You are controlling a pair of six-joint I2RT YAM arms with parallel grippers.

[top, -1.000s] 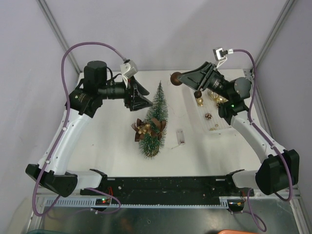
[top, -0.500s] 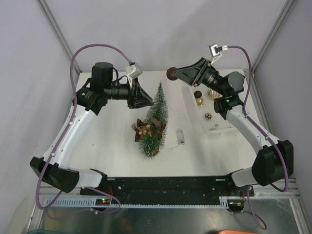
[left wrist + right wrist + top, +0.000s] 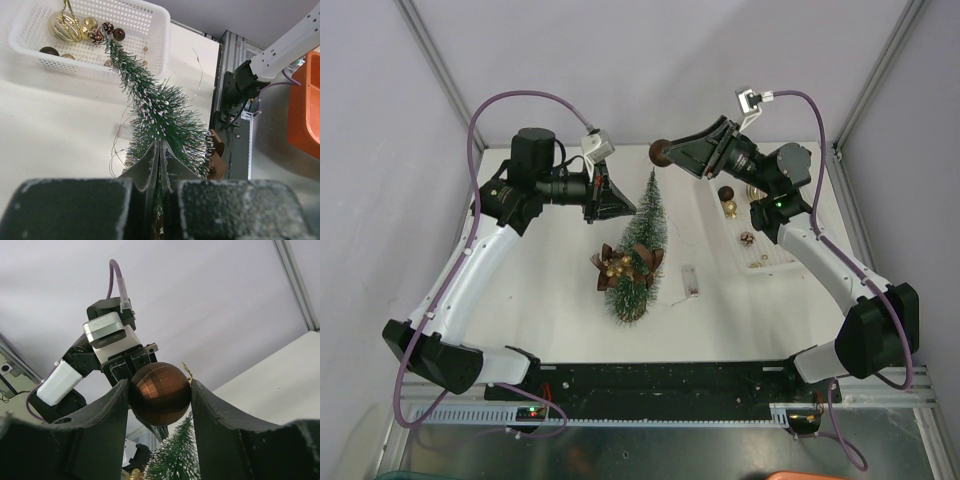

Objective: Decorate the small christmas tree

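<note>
step: hanging a bauble, I'd say. It's in the air near the treetop, not on a branch yet
right gripper (image 3: 666, 153): fingers partly open and clamped on both sides of a brown bauble (image 3: 160, 393), with its gold loop (image 3: 187, 370) poking out up top
left gripper (image 3: 160, 148): fingers squeezed nearly together, green showing in the slit, so it looks pinched onto the bristles to steady things
the small christmas tree (image 3: 642, 226): standing mid-table between the arms, white basket (image 3: 767, 264) off to its right, a brown-and-gold cluster (image 3: 624, 262) already on it
next move: probably ease the bauble down and hook the loop over a bristle near the tip. Fiddly, the loop is tiny
</note>
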